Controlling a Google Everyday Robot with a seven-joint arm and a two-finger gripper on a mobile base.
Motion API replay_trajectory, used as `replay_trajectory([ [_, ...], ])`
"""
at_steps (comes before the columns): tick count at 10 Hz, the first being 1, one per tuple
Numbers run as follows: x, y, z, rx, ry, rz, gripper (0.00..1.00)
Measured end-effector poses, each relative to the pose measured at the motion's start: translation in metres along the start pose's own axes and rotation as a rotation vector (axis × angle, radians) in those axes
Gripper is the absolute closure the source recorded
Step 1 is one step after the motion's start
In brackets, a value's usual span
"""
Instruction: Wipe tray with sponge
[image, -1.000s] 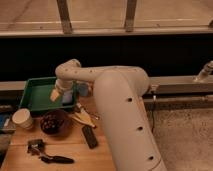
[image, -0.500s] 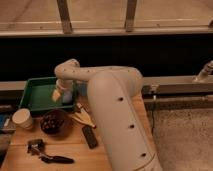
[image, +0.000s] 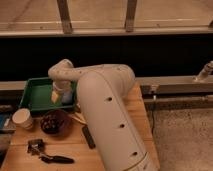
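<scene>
The green tray (image: 32, 95) lies at the back left of the wooden table. My gripper (image: 58, 95) hangs down into the tray's right part from the white arm's wrist (image: 62, 74), with a yellowish finger (image: 54, 95) showing. It stands open. The grey-blue sponge (image: 67, 96) sits inside the tray just to the right of that finger. I cannot tell whether it touches the gripper. The tray's right edge shows just left of the bulky white arm.
In front of the tray stand a round dark bowl (image: 52, 122) and a white cup (image: 22, 119). A flat black bar (image: 88, 136) and a black-handled tool (image: 52, 158) lie nearer the front. A dark wall with a rail runs behind the table.
The arm's large white link has swung a little to the left. The gripper stays low over the tray's right part, beside the sponge.
</scene>
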Motion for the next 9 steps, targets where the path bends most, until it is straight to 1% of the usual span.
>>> replay_trajectory([
  [3,-0.002,-0.009,-0.020,0.078,-0.007,0.002,0.30],
  [5,0.000,-0.015,-0.025,0.135,0.003,0.011,0.30],
  [7,0.002,-0.017,-0.024,0.143,0.009,0.018,0.30],
  [9,0.005,-0.018,-0.018,0.136,0.018,0.023,0.30],
])
